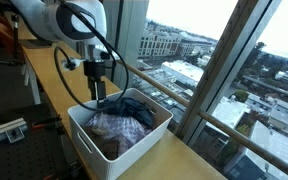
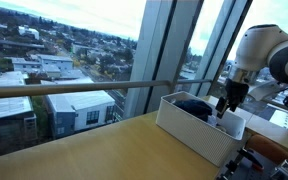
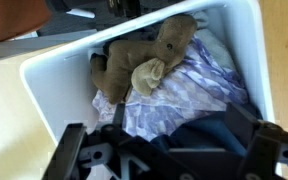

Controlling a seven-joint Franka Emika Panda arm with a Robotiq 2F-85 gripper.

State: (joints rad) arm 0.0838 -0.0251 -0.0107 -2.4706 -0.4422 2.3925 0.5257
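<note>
A white plastic bin stands on a wooden table by the window and also shows in an exterior view. It holds a dark blue cloth, a purple-and-white patterned cloth and a brown stuffed toy. My gripper is open and hangs just above the dark blue cloth, with a finger on either side of it. In both exterior views the gripper reaches down into the bin's top near one end.
The wooden table runs along a large window with a metal rail. The bin's walls stand close around the gripper. Dark equipment sits beside the table.
</note>
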